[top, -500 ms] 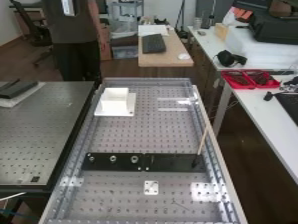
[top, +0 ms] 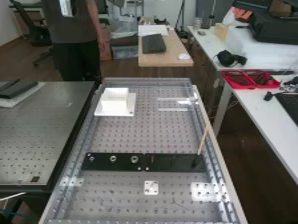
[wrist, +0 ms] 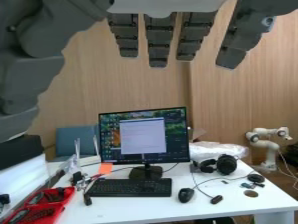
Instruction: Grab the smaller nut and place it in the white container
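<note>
No change in position is seen on the perforated surface (top: 126, 135) since the earlier frame: the smaller nut (top: 91, 159), the larger nut (top: 113, 159) and the bearing (top: 134, 159) are all found where they were. Two nuts and one bearing are counted, stood in a row on one flat black bar (top: 103, 166), with the smaller nut placed at the row's left end. One white container (top: 116, 97) is set farther up the surface, well apart from the bar. One thin stick (top: 203, 140) is leaned at the bar's right end. In the wrist view, the hand (wrist: 159, 42) is held open, its fingers straight and slightly spread. Beyond it, one monitor (wrist: 143, 135) and one keyboard (wrist: 130, 187) are seen on a white desk (wrist: 219, 202).
</note>
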Tool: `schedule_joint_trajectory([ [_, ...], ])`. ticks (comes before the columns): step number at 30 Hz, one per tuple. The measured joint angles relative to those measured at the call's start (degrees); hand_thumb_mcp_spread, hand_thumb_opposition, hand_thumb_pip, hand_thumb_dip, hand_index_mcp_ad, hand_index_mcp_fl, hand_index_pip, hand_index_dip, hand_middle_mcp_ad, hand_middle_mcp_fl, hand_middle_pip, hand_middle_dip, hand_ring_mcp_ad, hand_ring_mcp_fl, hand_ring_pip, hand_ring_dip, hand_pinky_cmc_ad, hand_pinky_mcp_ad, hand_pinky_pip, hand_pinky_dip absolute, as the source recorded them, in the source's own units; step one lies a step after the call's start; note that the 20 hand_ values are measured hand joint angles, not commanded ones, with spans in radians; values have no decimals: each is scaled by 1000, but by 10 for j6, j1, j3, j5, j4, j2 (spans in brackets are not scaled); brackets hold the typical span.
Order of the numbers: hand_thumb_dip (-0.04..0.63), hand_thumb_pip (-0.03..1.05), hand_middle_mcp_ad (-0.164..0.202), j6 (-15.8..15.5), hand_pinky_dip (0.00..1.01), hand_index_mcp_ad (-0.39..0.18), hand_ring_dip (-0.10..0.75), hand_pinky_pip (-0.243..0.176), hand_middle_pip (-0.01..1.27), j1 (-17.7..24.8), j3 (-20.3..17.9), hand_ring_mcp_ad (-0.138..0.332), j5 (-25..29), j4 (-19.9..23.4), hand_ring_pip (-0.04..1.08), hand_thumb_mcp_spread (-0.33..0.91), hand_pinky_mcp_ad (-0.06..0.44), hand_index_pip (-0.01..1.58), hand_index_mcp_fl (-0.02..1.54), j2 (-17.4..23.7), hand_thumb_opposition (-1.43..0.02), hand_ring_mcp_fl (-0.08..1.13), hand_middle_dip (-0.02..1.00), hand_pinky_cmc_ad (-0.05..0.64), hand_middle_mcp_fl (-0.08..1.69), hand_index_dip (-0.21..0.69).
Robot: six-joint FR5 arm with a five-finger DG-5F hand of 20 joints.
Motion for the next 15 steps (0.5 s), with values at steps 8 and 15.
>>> schedule_joint_trajectory([
  [8,51,469,73,1,202,-56,91,-61,120,1,-3,126,0,0,89,243,293,66,9,1,-696,0,206,351,49,293],
  [15,51,469,86,0,213,-52,93,-61,124,1,-6,120,-1,2,101,251,314,72,7,1,-710,0,206,349,77,304],
])
